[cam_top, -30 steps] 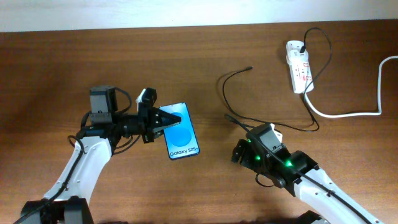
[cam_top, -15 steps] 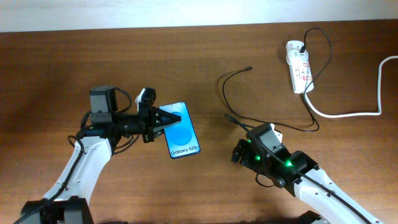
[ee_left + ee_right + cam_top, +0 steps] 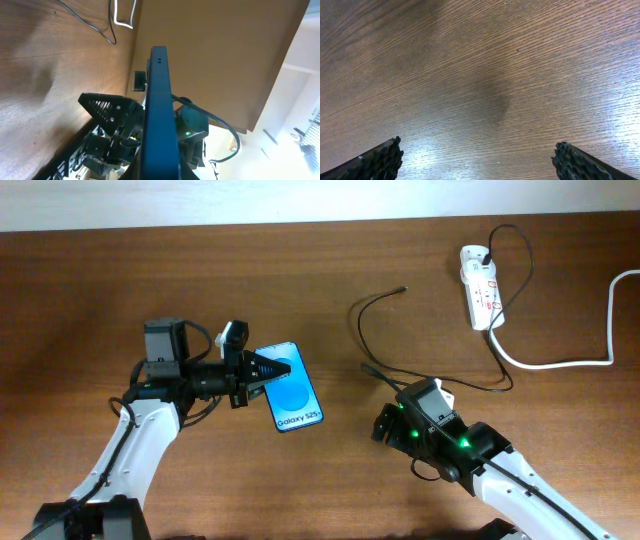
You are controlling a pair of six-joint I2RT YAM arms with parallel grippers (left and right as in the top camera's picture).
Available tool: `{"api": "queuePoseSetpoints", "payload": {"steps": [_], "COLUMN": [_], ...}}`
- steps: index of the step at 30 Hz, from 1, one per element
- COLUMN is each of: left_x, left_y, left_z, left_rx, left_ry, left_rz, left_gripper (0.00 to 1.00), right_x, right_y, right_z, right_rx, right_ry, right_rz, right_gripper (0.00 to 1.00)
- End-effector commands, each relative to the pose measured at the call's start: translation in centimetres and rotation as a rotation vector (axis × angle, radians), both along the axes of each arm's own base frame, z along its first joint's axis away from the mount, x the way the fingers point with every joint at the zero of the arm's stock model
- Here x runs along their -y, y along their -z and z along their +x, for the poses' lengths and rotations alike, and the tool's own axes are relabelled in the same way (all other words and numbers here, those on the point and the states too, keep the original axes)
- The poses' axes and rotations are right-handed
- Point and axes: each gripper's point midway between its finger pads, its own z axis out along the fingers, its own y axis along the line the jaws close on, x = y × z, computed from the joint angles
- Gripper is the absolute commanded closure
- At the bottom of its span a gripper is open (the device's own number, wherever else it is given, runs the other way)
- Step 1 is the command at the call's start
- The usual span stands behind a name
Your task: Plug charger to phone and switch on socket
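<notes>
Overhead and wrist views of a wooden counter [image 3: 150, 270]. The left gripper [image 3: 272, 370] reaches in from the left, its jaws closed on the upper left edge of the phone [image 3: 293, 392]. The phone is left of centre with its blue screen facing up. In the left wrist view it appears edge-on between the jaws. It is raised well off the counter.

The right gripper [image 3: 480, 159] sits right of the phone and apart from it. Its jaws are spread wide above bare wood and hold nothing.

The charger [image 3: 366, 301] is a thin black cable with its plug tip lying free on the counter, well apart from the phone. It loops down, passes beside the right arm and runs on toward the socket [image 3: 480, 285] at the upper right. A thick white cord [image 3: 560, 363] leaves the socket toward the right edge.
</notes>
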Motion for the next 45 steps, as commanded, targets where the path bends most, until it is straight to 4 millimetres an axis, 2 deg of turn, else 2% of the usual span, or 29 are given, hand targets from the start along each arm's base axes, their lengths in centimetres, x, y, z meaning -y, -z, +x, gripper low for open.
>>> {"api": "queuePoseSetpoints", "payload": {"steps": [1, 7, 11, 16, 18, 21, 24, 28, 34, 38, 40, 45], "left_x": [-0.1, -0.1, -0.1, -0.1, -0.1, -0.1, -0.2, -0.2, -0.2, -0.2, -0.2, -0.2], "left_y": [-0.5, -0.5, -0.5, -0.5, -0.5, -0.4, -0.1, -0.2, -0.2, -0.2, -0.2, -0.2], "left_z": [0.2, 0.2, 0.2, 0.2, 0.2, 0.3, 0.6, 0.6, 0.6, 0.6, 0.6, 0.6], "left_rx": [0.028, 0.028, 0.029, 0.029, 0.029, 0.029, 0.029, 0.028, 0.029, 0.029, 0.028, 0.028], "left_ry": [0.006, 0.006, 0.006, 0.006, 0.005, 0.000, -0.015, -0.014, -0.014, -0.014, -0.014, -0.014], "left_rz": [-0.006, -0.006, -0.006, -0.006, -0.006, 0.000, 0.016, 0.016, 0.016, 0.016, 0.016, 0.016], "left_gripper": [1.00, 1.00, 1.00, 1.00, 1.00, 1.00, 1.00, 1.00, 1.00, 1.00, 1.00, 1.00], "right_x": [0.1, -0.1, -1.2, -2.5, -2.5, -1.7, 0.0, 2.1, 3.0, 2.2, 1.7, 0.9], "right_y": [0.2, 0.0, -0.8, -4.4, -7.1, -9.6, -11.9, -13.6, -13.6, -12.9, -12.4, -10.7], "right_z": [0.0, 0.3, 1.1, 2.5, 3.6, 4.7, 6.2, 8.0, 11.5, 15.3, 17.9, 23.2], "right_rx": [0.002, 0.016, 0.048, 0.092, 0.124, 0.148, 0.180, 0.208, 0.167, 0.115, 0.097, 0.078], "right_ry": [-0.002, -0.002, -0.017, -0.026, -0.011, 0.032, 0.101, 0.183, 0.218, 0.195, 0.189, 0.194], "right_rz": [-0.012, -0.004, 0.052, 0.098, 0.114, 0.123, 0.133, 0.171, 0.247, 0.270, 0.268, 0.263], "right_gripper": [0.02, 0.02, 0.02, 0.02, 0.02, 0.01, 0.01, 0.02, 0.03, 0.02, 0.03, 0.09]}}
